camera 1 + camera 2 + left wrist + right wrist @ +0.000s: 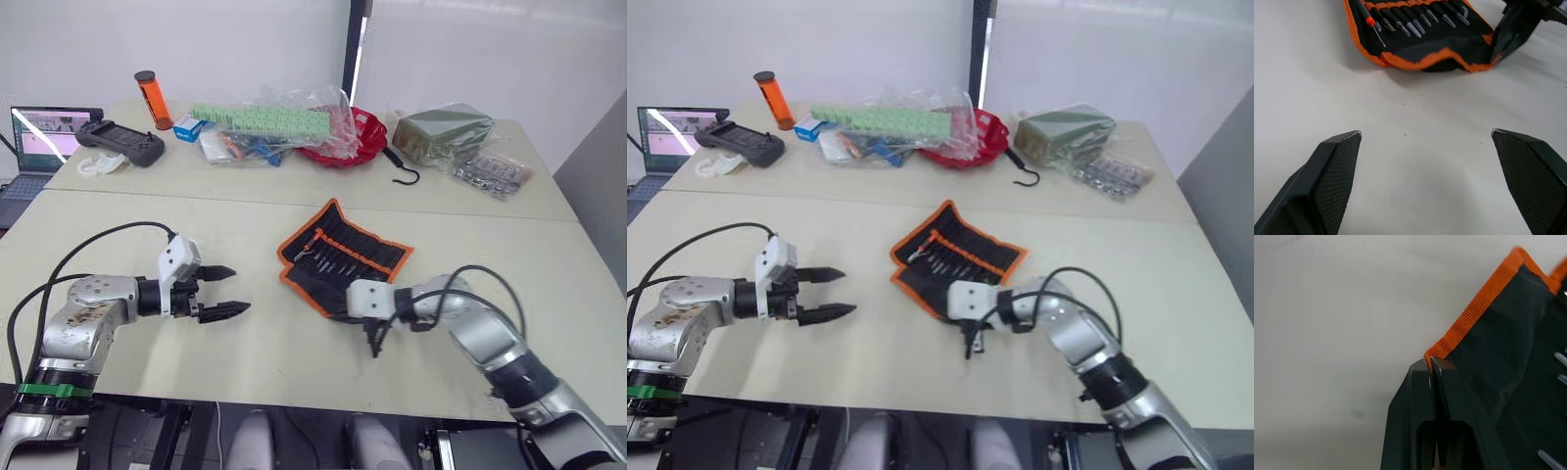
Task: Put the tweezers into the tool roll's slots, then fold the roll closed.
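Tweezers [1415, 24] sit in the slots [345, 257] of the tool roll [364, 245], lying open mid-table [265, 352]. Right pincer [1431, 363], clamped shut, pinches the roll's orange-trimmed near corner. Left pincer [223, 291] hovers wide open, empty, apparently just above the table, well apart from the roll.

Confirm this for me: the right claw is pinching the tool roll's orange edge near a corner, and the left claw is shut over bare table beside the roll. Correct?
Not quite: the left claw is open, its two fingers spread wide apart over bare table, as the left wrist view shows. The rest holds: the right claw is shut on the orange edge of the tool roll near a corner.
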